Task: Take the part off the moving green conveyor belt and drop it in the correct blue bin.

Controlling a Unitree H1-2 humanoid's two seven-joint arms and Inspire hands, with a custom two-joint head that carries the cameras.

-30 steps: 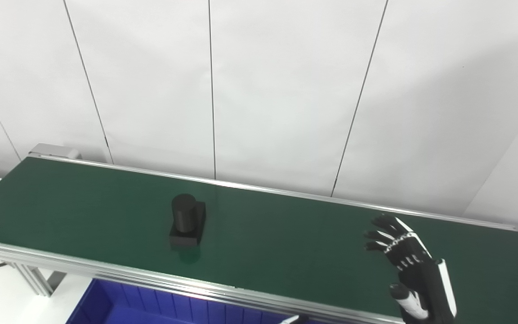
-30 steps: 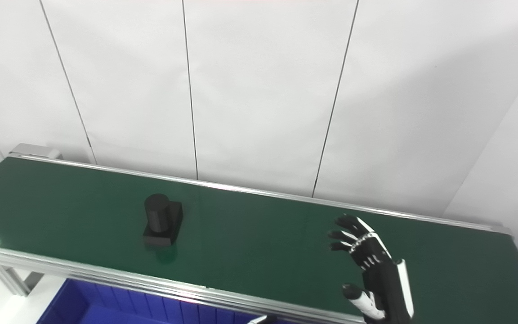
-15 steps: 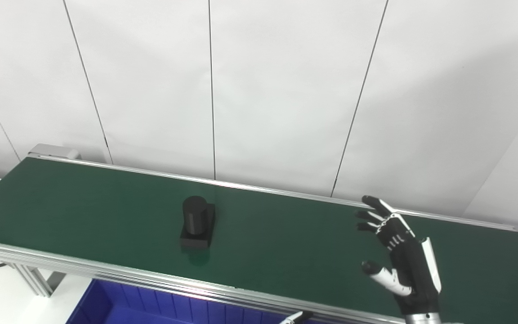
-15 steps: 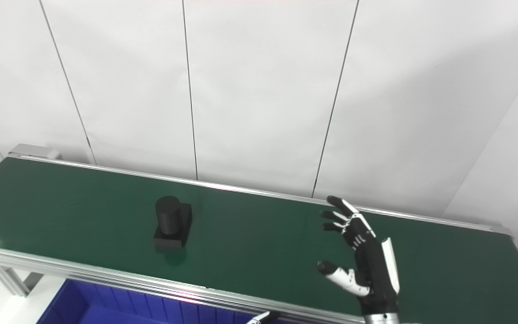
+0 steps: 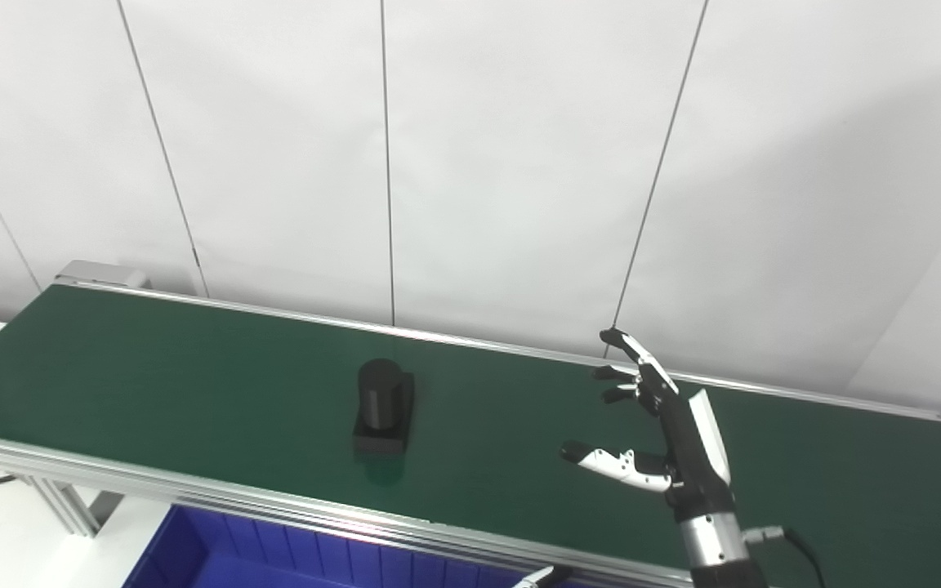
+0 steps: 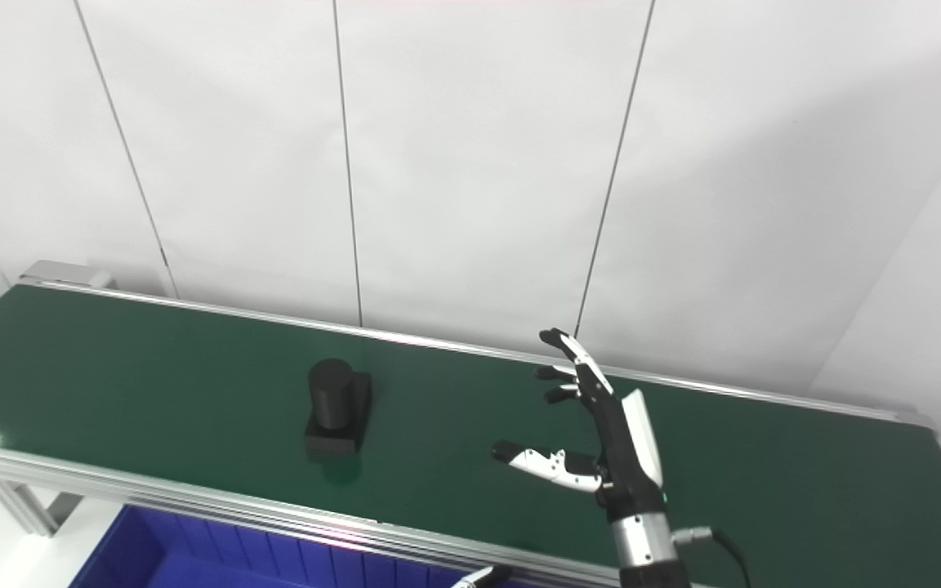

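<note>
The black part (image 5: 382,406) stood mid-frame on the green conveyor belt (image 5: 193,384), ungrasped. The right hand (image 5: 666,433), fingers spread wide, waited at lower right; the next move looked like drawing nearer to it

A black part (image 5: 382,406) stands on the green conveyor belt (image 5: 152,384).

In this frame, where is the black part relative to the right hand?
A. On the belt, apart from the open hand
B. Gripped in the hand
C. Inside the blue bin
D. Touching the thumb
A: the black part stands on the green belt, with bare belt between it and the open right hand.
</note>
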